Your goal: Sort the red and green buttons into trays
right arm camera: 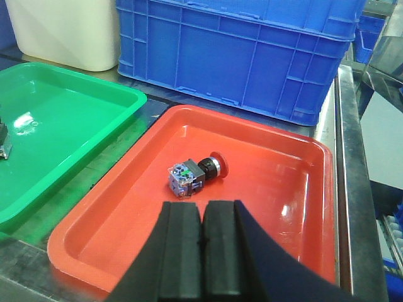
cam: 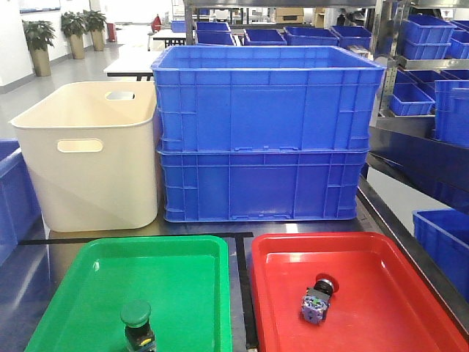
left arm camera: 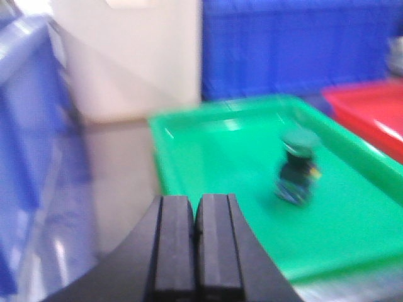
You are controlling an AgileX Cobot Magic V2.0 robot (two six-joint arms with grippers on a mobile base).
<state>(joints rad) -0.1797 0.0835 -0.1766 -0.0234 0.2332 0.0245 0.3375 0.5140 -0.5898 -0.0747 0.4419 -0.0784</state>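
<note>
Your green button [cam: 136,323] stands up in the green tray [cam: 88,293], near the front edge. Your red button [cam: 317,297] lies on its side in the red tray [cam: 410,293], around the middle. So both buttons look like they are already home, and the sorting looks done.

Your left gripper [left arm camera: 195,242] has its fingers pressed together and holds nothing. It hangs just in front of the green tray. Your right gripper [right arm camera: 201,248] is pressed together too, and empty. It hangs over the near part of the red tray.

Here is what can go wrong. The green button is tall and thin, so one small bump to the tray can tip it over. The red button has a round cap, so it can roll if you nudge it. If you drop the right gripper down, it can hit the red tray and push it along the worktop [cam: 242,249]. The trays sit very close, so a push on one can shove the other.
</note>
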